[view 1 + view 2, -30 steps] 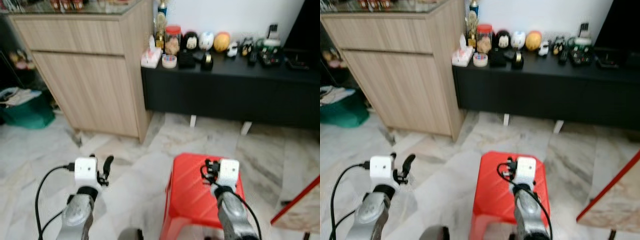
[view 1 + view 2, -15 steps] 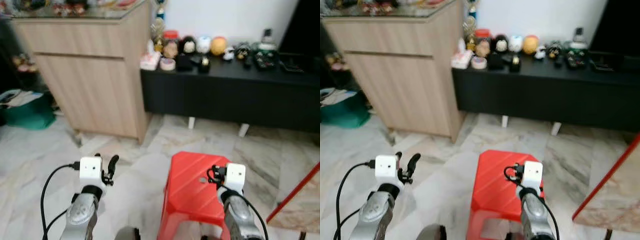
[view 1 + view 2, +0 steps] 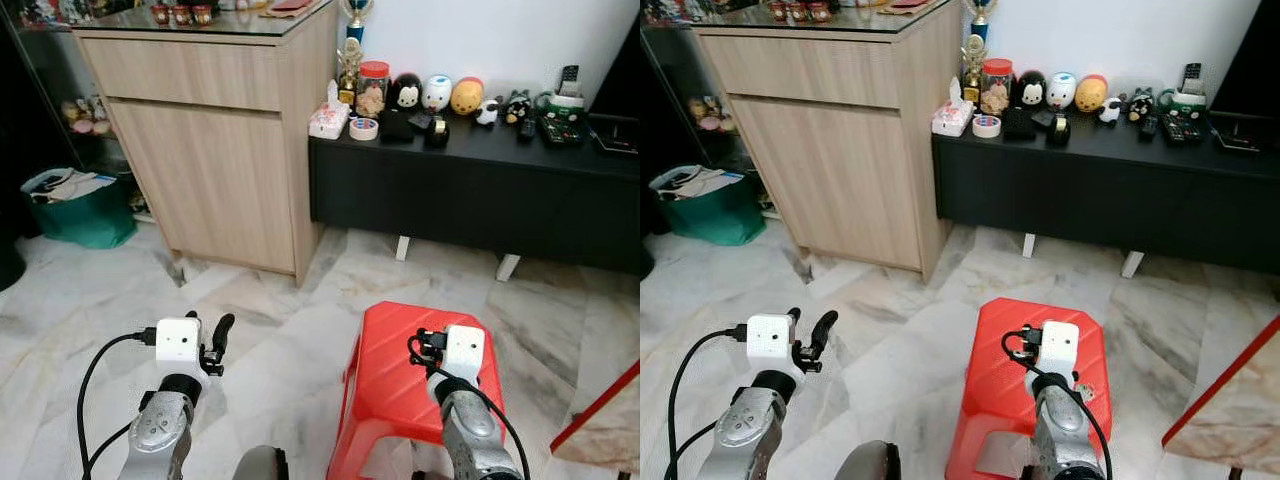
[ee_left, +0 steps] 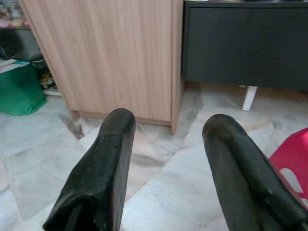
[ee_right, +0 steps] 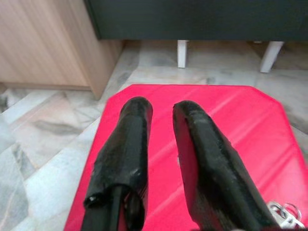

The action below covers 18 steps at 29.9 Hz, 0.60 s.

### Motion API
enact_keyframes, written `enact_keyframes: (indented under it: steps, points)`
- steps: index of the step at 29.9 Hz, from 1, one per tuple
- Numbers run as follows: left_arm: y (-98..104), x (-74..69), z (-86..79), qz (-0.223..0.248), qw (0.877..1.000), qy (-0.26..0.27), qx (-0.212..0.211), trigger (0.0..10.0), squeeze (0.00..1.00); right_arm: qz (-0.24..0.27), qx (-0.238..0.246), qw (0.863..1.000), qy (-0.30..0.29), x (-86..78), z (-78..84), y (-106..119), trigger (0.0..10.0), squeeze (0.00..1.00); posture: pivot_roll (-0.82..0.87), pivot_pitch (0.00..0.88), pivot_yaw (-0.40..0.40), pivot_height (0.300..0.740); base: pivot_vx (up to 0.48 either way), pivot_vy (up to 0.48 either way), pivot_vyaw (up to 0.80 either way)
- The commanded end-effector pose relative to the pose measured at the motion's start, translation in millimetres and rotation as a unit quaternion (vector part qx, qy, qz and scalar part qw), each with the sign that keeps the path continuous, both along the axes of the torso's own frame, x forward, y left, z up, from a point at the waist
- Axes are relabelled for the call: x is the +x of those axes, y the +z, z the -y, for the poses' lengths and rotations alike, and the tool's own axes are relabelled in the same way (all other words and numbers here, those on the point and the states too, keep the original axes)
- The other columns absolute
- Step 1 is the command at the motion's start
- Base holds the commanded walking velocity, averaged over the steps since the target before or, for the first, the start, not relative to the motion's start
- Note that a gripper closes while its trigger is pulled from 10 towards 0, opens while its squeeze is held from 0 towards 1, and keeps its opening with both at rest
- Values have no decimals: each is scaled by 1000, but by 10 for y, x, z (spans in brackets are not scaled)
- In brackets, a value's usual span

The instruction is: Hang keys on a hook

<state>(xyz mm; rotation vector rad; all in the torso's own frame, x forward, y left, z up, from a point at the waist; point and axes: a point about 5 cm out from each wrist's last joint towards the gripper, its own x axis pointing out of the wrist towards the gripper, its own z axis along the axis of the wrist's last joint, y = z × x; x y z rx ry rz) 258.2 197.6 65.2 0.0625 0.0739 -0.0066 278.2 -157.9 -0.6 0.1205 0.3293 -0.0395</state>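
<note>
A: Where are the keys (image 5: 284, 213)?
B: On the red stool (image 3: 400, 370), near its edge, just beside the right gripper (image 5: 161, 120), whose jaws stand slightly parted and empty.
A: And the left gripper (image 4: 166, 139)?
B: Wide open over the marble floor (image 3: 270, 320), farther off.

Room with cabinet, sideboard and stool.
A wooden cabinet (image 3: 215, 150) stands beside a black sideboard (image 3: 480, 190) bearing figurines (image 3: 435, 93); a red stool (image 3: 400, 375) sits on marble floor (image 3: 250, 320), a green bag (image 3: 75, 205) left.
</note>
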Motion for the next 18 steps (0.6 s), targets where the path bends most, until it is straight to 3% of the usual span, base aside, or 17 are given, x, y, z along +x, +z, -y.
enact_keyframes:
  steps: [1, 4, 11, 18]
  points:
    - [29, 13, 6, 4, 1000, -4, 4, 10000, 0, -2, 0, 1000, -3, -1, 23, -2, 10000, 0, 70, 7, 2, 630, 0, 0, 0]
    - [35, 16, 6, 5, 1000, -4, 4, 10000, 0, -4, -9, 1000, 4, -9, 15, -12, 10000, 0, 70, 7, 2, 630, 0, 0, 0]
    - [46, 26, 3, 8, 1000, -3, 4, 10000, 0, -1, -5, 1000, 7, -13, -9, -11, 10000, 0, 70, 6, 3, 630, 34, 0, 750]
    - [53, 35, 13, 11, 1000, -5, 3, 10000, 0, -3, -1, 1000, 2, -13, 2, -15, 10000, 0, 70, 3, 2, 630, 241, 0, 0]
